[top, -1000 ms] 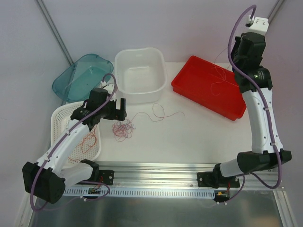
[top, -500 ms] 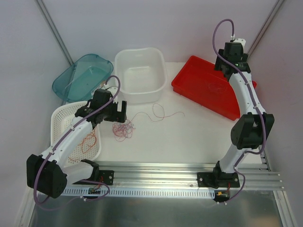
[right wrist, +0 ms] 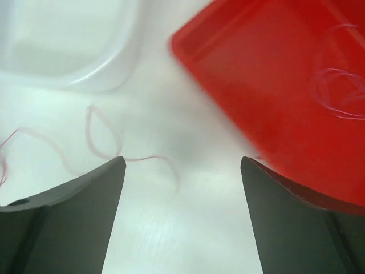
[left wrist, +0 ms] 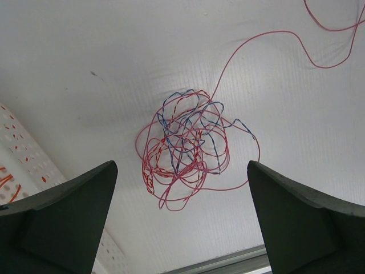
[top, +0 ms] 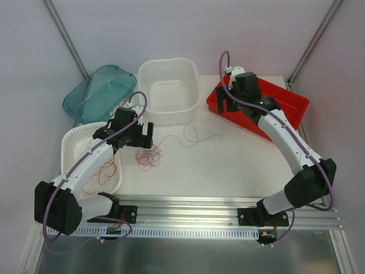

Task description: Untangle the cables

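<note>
Table (top: 228, 165): lying white under everything, carrying both arms at its near edge.

Right arm (top: 285, 137): reaching far and leftward, bending over the near left corner of the red tray.

Left arm (top: 85, 165): stretching over the basket toward the middle of the table.

Red tray (top: 296, 103): sitting at the far right, holding pale wire loops (right wrist: 336, 91); showing blurred in the right wrist view (right wrist: 274, 85).

White tub (top: 171, 117): standing at the far centre, between the teal lid and the red tray.

Teal lid (top: 100, 91): lying at the far left, just beside the tub.

Basket (top: 71, 140): sitting at the near left, white and perforated, holding a red wire (top: 105, 171).

Right gripper (top: 228, 101): hovering with fingers spread wide (right wrist: 182, 162), gripping nothing, looking down on the tray corner and the loose strand.

Left gripper (top: 142, 134): hanging over the tangle with fingers wide apart (left wrist: 179, 165), holding nothing.

Tangle (top: 148, 157): lying on the bare table just right of the basket; showing red loops mixed with dark blue ones in the left wrist view (left wrist: 185, 148), framed between the two fingers.

Loose strand (top: 194, 137): trailing red from the tangle rightward across the table in front of the tub, curling in loops (right wrist: 102, 137).
</note>
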Robot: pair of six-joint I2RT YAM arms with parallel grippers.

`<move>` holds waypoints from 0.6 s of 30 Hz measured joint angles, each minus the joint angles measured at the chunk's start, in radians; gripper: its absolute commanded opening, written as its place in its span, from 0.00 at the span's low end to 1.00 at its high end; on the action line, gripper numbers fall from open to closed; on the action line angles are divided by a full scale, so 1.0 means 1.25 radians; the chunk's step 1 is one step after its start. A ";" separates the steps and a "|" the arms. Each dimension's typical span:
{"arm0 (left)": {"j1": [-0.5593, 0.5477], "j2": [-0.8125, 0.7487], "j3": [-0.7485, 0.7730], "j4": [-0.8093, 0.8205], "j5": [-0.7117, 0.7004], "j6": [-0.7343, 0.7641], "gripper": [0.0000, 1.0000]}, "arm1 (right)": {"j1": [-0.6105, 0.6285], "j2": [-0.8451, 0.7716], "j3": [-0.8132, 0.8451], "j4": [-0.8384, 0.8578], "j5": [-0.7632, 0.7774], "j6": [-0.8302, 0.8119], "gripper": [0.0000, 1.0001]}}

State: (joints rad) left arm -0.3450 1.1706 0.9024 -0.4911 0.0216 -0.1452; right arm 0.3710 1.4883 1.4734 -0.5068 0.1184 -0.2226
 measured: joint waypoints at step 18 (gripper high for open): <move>0.000 0.119 0.000 -0.001 0.003 -0.016 0.99 | 0.297 0.251 -0.157 0.145 0.062 0.215 0.74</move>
State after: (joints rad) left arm -0.3450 1.3197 0.9024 -0.4927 0.0257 -0.1650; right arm 0.7422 1.8015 1.2774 -0.3252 0.1955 0.0467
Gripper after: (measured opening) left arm 0.992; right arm 0.757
